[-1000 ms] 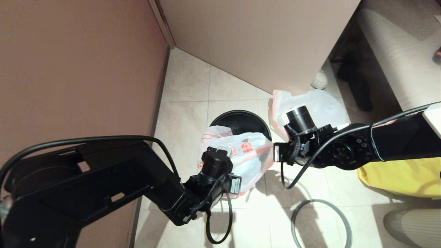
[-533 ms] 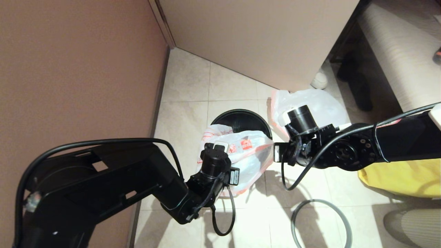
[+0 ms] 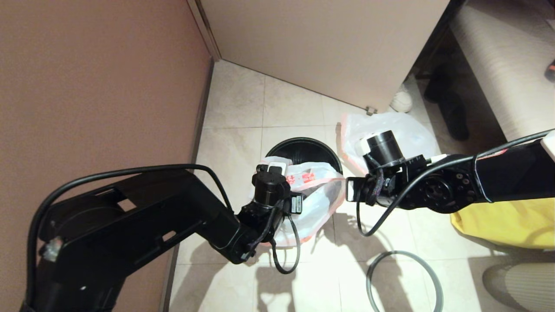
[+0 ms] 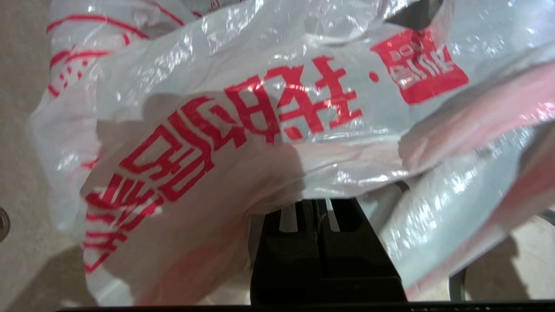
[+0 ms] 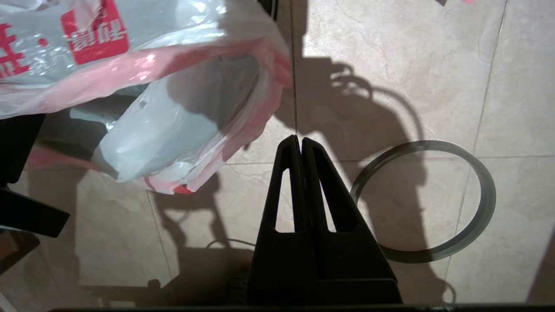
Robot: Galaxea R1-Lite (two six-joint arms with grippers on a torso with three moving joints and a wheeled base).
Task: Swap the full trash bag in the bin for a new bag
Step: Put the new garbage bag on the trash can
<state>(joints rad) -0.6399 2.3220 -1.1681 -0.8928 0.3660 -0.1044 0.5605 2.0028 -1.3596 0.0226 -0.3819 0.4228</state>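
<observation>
I've got the new bag [image 3: 310, 190], the translucent white plastic one with the pink hem and red printed characters, hanging over the near edge of the bin [image 3: 303, 151], that small round black plastic pail on the tiled floor [image 3: 234, 108]. My left gripper [image 4: 318, 208] is on the near side of the bin with its jaws clenched on a fold of the printed plastic; the film drapes right over the tips in the left wrist view. My right gripper [image 5: 297, 141] is beside the bin on its right, jaws pressed together on nothing, the bag's pink hem just off its tips but apart from them.

The full trash bag [image 3: 403, 130], plain translucent white plastic with a pink-orange hem, sits on the floor beyond and to the right of the bin, already out. The thin grey hoop [image 3: 403, 281] lies flat on the floor, nearer me than the bin and to its right. A yellow fabric bag [image 3: 503, 225] sits well to the right of the bin.

So I judge I'm mid-lining: the mouth isn't spread yet. Next I need the left jaws to keep hold of their fold and pull it across the bin opening.
</observation>
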